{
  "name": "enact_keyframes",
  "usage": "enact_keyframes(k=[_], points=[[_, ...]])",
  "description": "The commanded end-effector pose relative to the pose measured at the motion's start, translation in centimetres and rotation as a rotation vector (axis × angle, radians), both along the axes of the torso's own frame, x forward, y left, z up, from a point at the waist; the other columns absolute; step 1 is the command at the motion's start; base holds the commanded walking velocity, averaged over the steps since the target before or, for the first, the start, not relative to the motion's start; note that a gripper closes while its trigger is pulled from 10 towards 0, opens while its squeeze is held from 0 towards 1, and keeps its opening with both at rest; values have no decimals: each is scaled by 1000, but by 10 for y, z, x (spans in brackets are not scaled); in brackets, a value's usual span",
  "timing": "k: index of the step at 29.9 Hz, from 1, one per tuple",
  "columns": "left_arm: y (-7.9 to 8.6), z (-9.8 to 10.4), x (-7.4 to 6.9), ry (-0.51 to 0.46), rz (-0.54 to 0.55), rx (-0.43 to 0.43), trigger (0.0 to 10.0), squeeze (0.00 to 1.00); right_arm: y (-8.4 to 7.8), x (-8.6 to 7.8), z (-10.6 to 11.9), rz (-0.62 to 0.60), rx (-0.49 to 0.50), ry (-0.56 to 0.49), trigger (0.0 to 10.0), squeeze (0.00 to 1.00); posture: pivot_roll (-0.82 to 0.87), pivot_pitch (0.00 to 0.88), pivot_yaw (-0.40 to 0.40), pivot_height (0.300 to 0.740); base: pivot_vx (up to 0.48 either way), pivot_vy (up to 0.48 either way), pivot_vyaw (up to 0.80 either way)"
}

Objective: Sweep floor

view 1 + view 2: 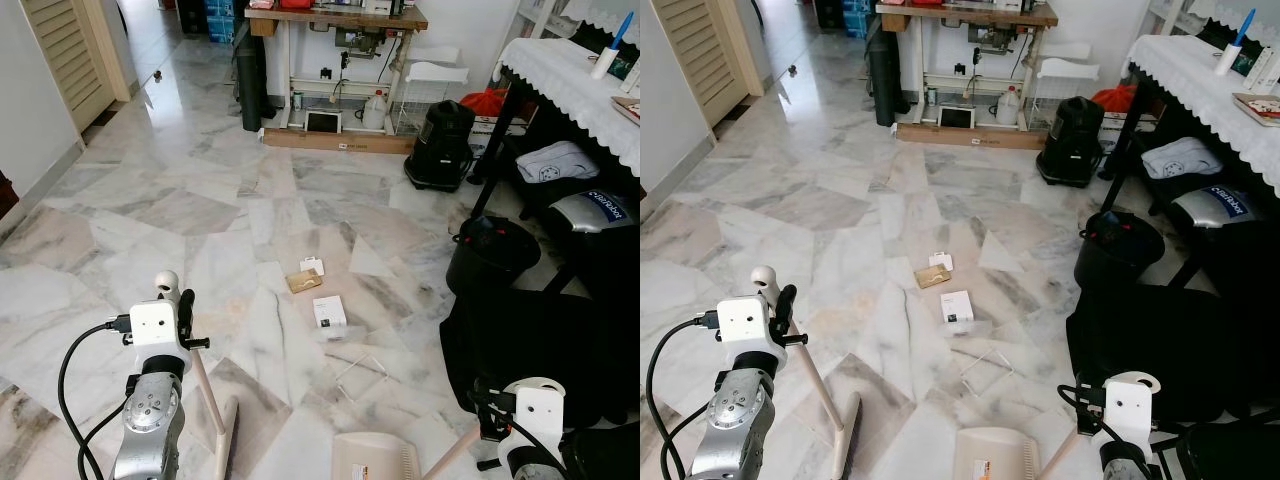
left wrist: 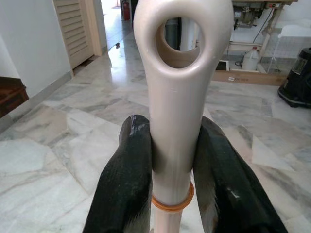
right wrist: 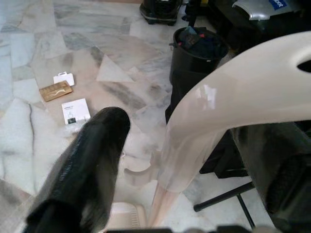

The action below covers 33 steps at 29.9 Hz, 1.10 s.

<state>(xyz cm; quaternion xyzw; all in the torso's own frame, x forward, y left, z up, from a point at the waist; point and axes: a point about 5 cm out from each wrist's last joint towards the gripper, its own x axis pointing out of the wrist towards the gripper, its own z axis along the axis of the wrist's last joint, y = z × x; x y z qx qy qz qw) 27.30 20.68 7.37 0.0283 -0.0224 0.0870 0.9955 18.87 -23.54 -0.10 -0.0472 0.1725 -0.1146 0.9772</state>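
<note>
From the head views, my left end effector holds the broom handle, brush head on the floor, short of the litter. Left wrist: fingers pinch the smooth, rigid, light handle near its top. Right wrist: the right end effector straddles the dustpan handle; I cannot tell whether it clamps.

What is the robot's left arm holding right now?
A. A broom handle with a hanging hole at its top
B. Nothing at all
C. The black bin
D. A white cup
A. In the left wrist view the two black fingers press on either side of the beige broom handle, just under its looped end, and the head views show the left gripper at the top of that stick.
</note>
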Motion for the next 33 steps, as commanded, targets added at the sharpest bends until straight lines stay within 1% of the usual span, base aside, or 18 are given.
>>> enact_keyframes(k=[1,22,33], points=[[-2,8,4,-38,-22,19,10000,0,1,1,-2,3,10,0,0,0,-64,0,-24,740,0,0,0],[-3,8,5,-35,-28,18,10000,0,8,3,-2,34,40,-10,0,0,-62,0,-24,740,0,0,0],[-3,7,4,-30,-30,14,10000,0,12,4,-2,55,36,-18,0,0,-60,0,-25,740,0,0,0]])
